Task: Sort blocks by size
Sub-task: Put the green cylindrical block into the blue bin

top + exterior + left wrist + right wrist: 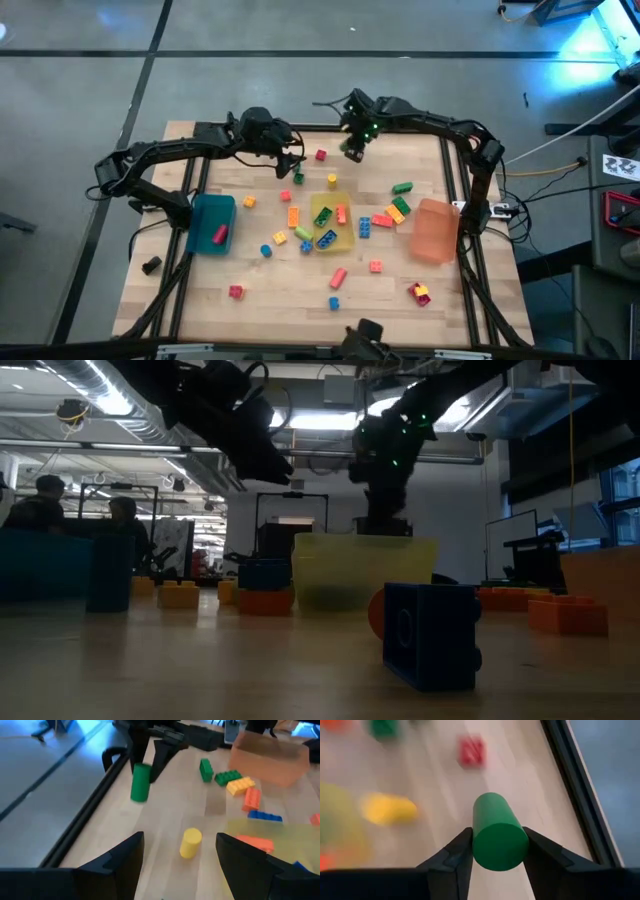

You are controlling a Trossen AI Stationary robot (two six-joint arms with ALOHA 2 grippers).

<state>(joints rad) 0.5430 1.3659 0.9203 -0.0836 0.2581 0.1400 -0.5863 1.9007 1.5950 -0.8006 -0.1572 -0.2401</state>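
Note:
My right gripper [352, 148] hangs over the table's far middle, shut on a green cylinder block [497, 832], which also shows in the left wrist view [140, 781]. My left gripper [293, 165] stands open just left of it, above the table and touching nothing. A yellow cylinder block [190, 842] stands upright on the wood ahead of its fingers. A red block [471, 751] lies on the table beyond the green cylinder. Several more blocks, among them green, yellow and orange bricks [235, 782], are scattered over the table. My right gripper pinches the green cylinder by its curved sides [479, 840] between its two fingers, at the cylinder's upper end. The fingers [160, 750] come from above, slanting down, and lie along it. The cylinder hangs below them nearly upright, lifted clear of the table.
A blue bin [212, 222] stands at the left, a yellow bin [345, 235] with several blocks in the middle, an orange bin [436, 230] at the right. The black frame rail [580, 785] runs along the table's far edge close to the right gripper.

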